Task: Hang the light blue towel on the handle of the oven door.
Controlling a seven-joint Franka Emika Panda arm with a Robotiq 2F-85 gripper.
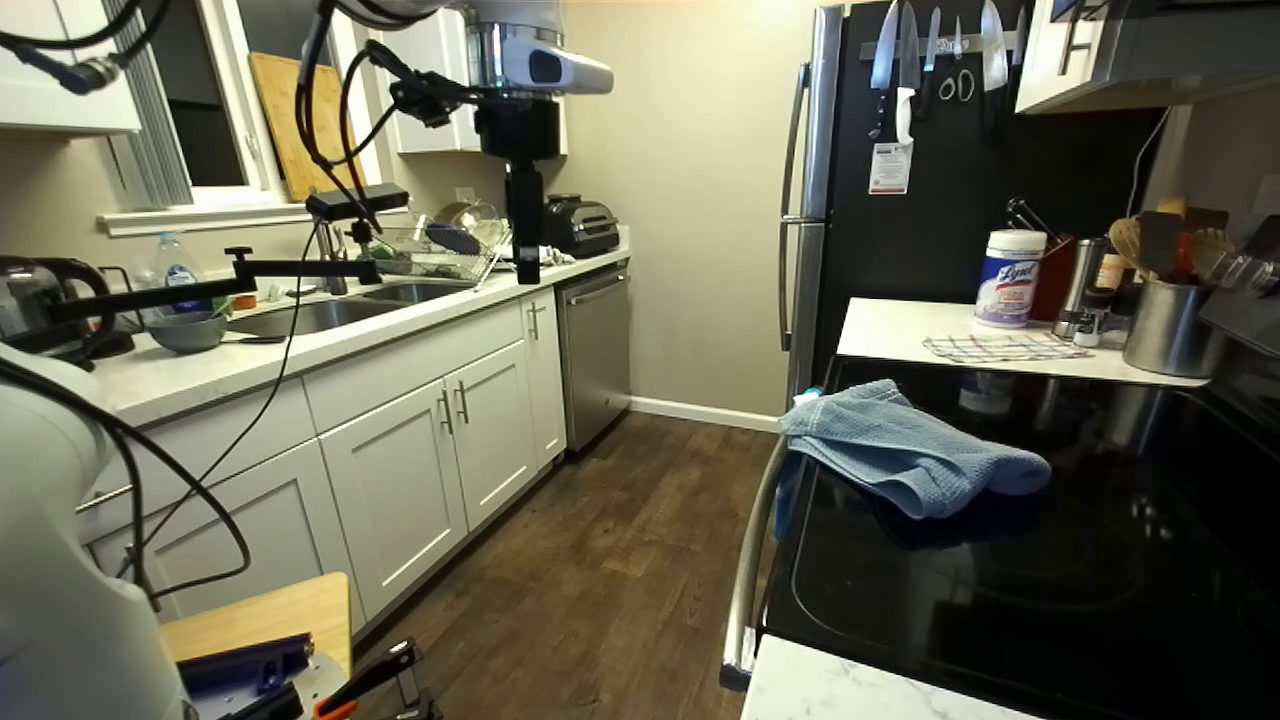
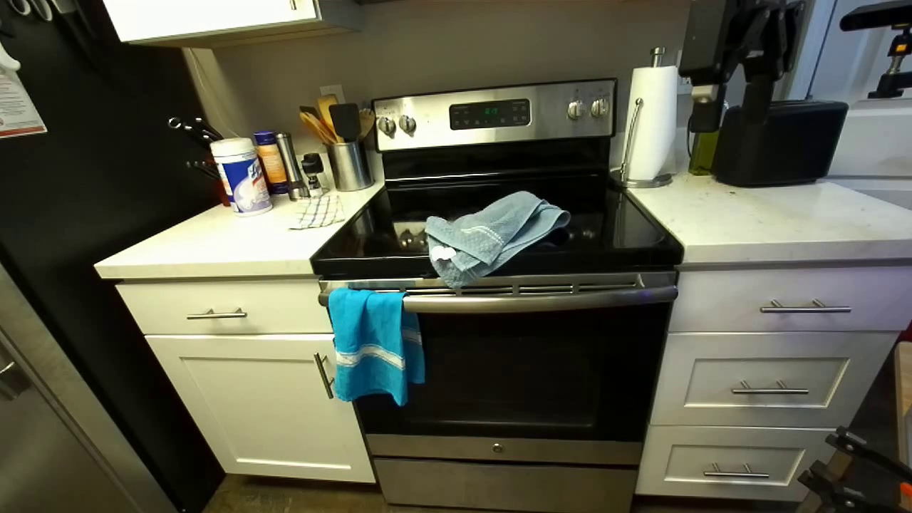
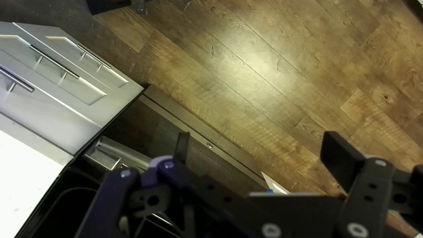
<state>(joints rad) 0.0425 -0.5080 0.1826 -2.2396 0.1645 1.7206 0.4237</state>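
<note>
The light blue towel [image 1: 920,450] lies crumpled on the black cooktop. Its front corner hangs over the front edge, just above the oven door handle [image 2: 541,301], as an exterior view shows [image 2: 491,235]. The handle is a silver bar; part of it shows in the wrist view [image 3: 127,153]. My gripper is in both exterior views [image 1: 527,268] [image 2: 734,107], raised in the air and apart from the towel. In the wrist view the gripper [image 3: 261,152] has its fingers wide apart with only floor and oven front between them. The light blue towel is out of the wrist view.
A bright blue towel [image 2: 374,349] with a white stripe hangs on one end of the handle. A paper towel roll [image 2: 652,125] and a black toaster [image 2: 780,146] stand on the counter beside the stove. A wipes canister [image 1: 1010,280] and a utensil holder [image 1: 1175,325] stand across.
</note>
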